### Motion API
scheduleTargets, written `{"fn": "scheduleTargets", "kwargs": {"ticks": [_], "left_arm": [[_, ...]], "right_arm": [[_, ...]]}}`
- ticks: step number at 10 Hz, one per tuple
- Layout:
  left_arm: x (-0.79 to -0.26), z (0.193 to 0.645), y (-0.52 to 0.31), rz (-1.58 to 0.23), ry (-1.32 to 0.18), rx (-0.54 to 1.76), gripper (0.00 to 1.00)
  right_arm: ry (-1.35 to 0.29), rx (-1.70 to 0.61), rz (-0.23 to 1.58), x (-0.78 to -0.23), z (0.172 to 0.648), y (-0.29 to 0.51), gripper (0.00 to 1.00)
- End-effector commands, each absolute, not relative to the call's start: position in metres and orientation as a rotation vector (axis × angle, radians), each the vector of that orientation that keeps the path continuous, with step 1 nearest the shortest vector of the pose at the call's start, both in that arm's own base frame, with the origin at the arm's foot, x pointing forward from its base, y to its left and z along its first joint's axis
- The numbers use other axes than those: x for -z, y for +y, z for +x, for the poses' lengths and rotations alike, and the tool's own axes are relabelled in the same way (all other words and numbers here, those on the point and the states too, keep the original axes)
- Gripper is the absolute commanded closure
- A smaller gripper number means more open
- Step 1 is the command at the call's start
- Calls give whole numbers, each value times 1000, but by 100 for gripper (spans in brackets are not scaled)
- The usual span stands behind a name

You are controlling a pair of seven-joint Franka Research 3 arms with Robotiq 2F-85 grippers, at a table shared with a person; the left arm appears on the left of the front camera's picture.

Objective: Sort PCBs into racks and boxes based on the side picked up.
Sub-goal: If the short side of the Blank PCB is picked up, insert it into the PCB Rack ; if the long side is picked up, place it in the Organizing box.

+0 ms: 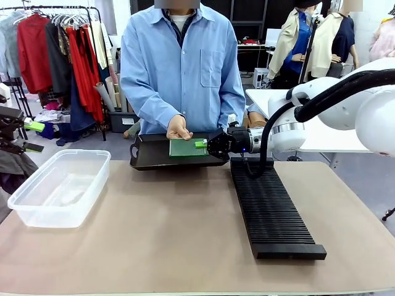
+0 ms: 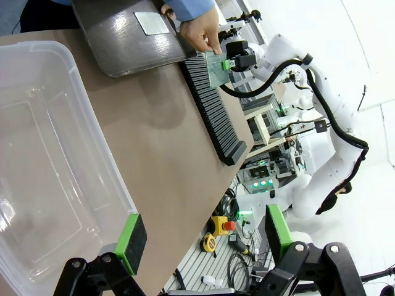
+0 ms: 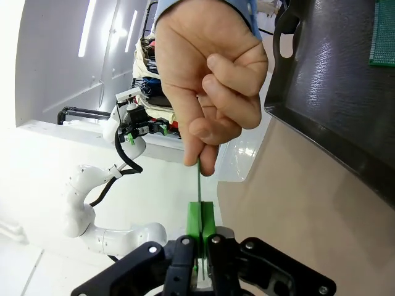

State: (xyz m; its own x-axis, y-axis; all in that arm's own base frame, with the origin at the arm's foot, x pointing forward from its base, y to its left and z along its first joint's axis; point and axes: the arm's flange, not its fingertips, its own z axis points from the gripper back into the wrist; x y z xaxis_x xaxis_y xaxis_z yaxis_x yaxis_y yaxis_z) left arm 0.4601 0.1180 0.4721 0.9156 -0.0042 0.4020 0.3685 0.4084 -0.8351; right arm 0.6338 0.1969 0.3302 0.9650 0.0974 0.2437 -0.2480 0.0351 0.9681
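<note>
Black tray (image 1: 148, 164), rack (image 1: 274, 216) near held PCB (image 1: 184, 148)

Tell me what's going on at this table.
The person's hand and the right tool both grip one green PCB above the black tray, apparently a handover. The left tool hangs open by the clear box, which looks empty. The slotted rack holds no boards.

clear plastic box (image 1: 49, 216), glossy tray (image 1: 151, 153), perhaps plastic
</note>
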Motion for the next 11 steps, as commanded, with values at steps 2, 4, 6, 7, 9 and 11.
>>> {"fn": "scheduleTargets", "kwargs": {"ticks": [2,4,6,7,9,11], "left_arm": [[-473,459,118,-1125,-365,243,0],[-473,459,118,-1125,-365,243,0],[-473,459,118,-1125,-365,243,0],[-473,459,118,-1125,-365,243,0],[-473,459,118,-1125,-365,243,0],[-473,459,118,-1125,-365,243,0]], "right_arm": [[-122,-269,1512,-331,633,198,100],[-122,-269,1512,-331,633,198,100],[-122,-269,1512,-331,633,198,100],[-122,-269,1512,-331,633,198,100],[-122,-269,1512,-331,633,198,100],[-122,-269,1512,-331,633,198,100]]}}
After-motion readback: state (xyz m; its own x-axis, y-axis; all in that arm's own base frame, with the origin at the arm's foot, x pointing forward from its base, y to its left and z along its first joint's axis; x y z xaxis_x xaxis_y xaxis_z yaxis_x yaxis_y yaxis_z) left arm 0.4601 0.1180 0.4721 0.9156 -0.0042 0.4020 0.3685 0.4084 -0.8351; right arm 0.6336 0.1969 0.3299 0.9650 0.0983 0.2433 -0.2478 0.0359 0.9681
